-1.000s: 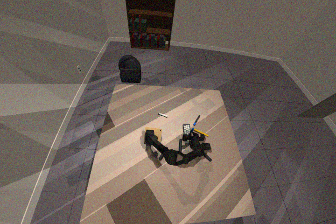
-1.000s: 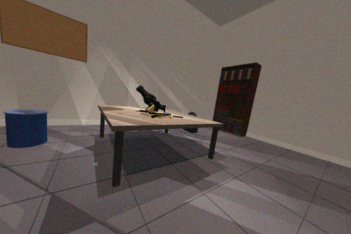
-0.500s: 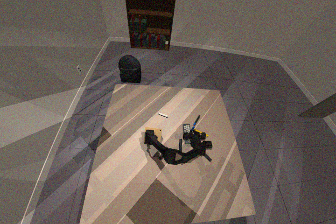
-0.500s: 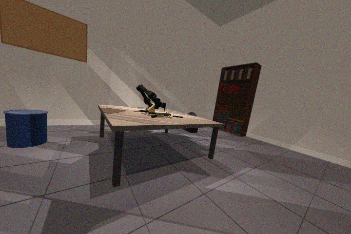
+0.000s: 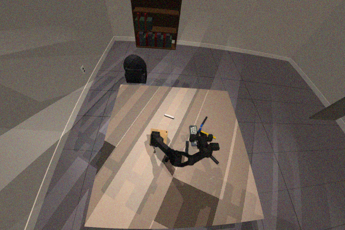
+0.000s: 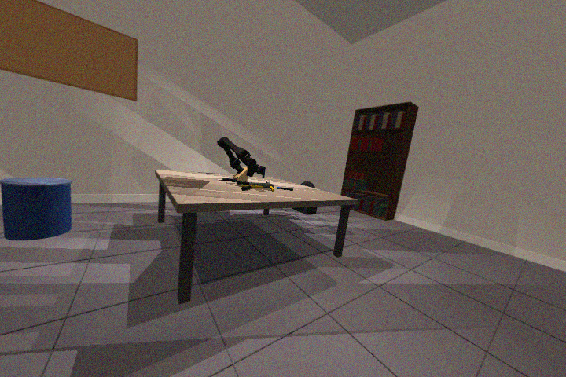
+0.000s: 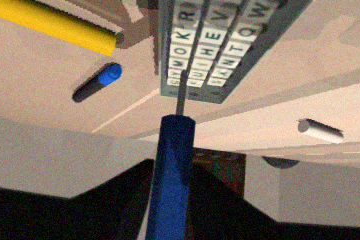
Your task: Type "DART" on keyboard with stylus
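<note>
My gripper [image 7: 172, 170] [image 6: 262, 172] is shut on the stylus [image 7: 174, 145], which has a blue body and a thin grey tip. In the wrist view the tip shows against the small lettered keys near the far end of the keyboard [image 7: 217, 98] [image 5: 191, 126]. I cannot tell whether it touches a key. The keyboard is grey with pale keys; R, V, W, K, E, Q and T are readable in the wrist view. In the top view the arm covers its middle. The D key is not seen in the wrist view.
A yellow cylinder [image 7: 53, 26] [image 5: 212, 137] and a black marker with a blue cap [image 7: 109, 74] [image 5: 201, 126] lie beside the keyboard. A white cylinder [image 7: 323, 131] [image 5: 169, 116] lies on its other side. A dark rod [image 5: 187, 147] lies near the arm. The arm's base stands by a tan block [image 5: 164, 132].
</note>
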Tool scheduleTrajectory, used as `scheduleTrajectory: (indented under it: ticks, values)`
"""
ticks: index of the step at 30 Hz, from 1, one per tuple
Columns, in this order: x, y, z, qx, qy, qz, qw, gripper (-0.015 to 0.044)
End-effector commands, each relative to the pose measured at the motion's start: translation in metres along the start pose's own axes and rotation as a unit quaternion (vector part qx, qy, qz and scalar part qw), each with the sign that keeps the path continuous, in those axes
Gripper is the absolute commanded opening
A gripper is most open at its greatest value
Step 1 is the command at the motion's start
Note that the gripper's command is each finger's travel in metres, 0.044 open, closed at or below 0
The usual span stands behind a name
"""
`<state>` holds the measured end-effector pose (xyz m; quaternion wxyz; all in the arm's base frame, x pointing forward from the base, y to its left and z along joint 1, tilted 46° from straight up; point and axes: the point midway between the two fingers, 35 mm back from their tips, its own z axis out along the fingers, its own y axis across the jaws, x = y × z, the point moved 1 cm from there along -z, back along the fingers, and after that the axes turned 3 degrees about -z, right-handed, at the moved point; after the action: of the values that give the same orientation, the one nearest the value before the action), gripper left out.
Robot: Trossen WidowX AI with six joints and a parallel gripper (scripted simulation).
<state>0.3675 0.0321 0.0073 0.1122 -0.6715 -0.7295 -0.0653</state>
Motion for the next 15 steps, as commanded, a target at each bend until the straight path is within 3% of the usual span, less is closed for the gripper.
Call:
scheduleTrajectory:
  ticks: [1,15]
  values:
    - [0.004,-0.006,0.002,-0.001,0.0,0.002,1.0,0.0]
    - [0.011,-0.033,0.019,-0.001,0.002,0.003,1.0,0.0]
